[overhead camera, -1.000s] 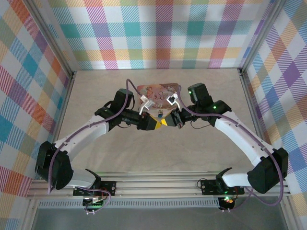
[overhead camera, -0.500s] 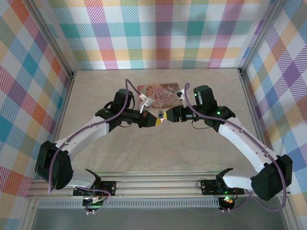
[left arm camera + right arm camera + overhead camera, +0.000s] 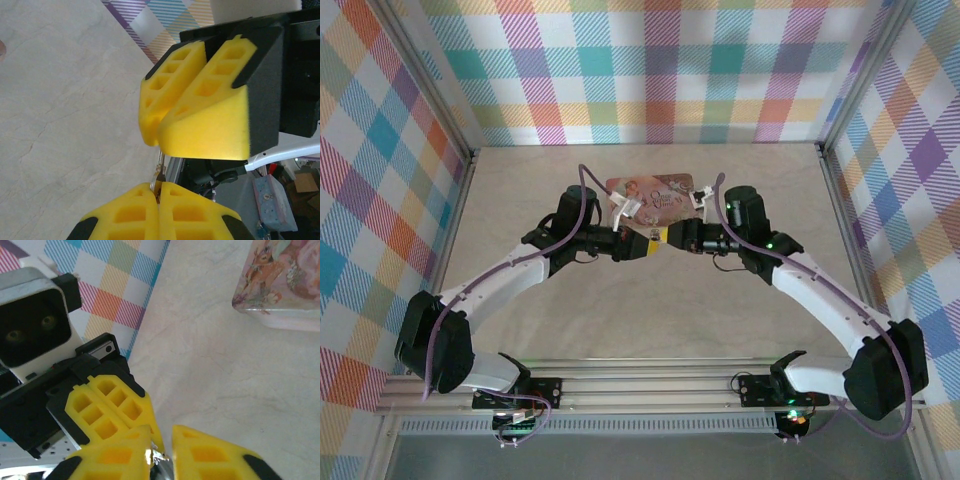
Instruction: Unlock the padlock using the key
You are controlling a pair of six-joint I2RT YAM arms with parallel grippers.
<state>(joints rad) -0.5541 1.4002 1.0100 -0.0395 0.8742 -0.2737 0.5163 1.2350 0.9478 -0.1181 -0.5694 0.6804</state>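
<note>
Silvery sliver (image 3: 160,172) (too small to identify) mostly hidden.

Counts: 2 arms, left arm (image 3: 505,272) and right arm (image 3: 825,295). 4 yellow foam fingers total, 2 per arm: left fingers (image 3: 130,215), right fingers (image 3: 210,455). 1 pink tin (image 3: 660,186). 1 table (image 3: 620,325). 1 silvery metal piece (image 3: 160,167) at the fingertips, too small to identify. 2 white wrist cameras (image 3: 30,325), 1 per arm. 3 plaid walls (image 3: 650,70).

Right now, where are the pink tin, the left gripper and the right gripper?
pink tin (image 3: 657,186): top view, middle of its pictured lid.
left gripper (image 3: 158,186): left wrist view, between its yellow fingertips.
right gripper (image 3: 162,437): right wrist view, between its yellow fingertips.
</note>
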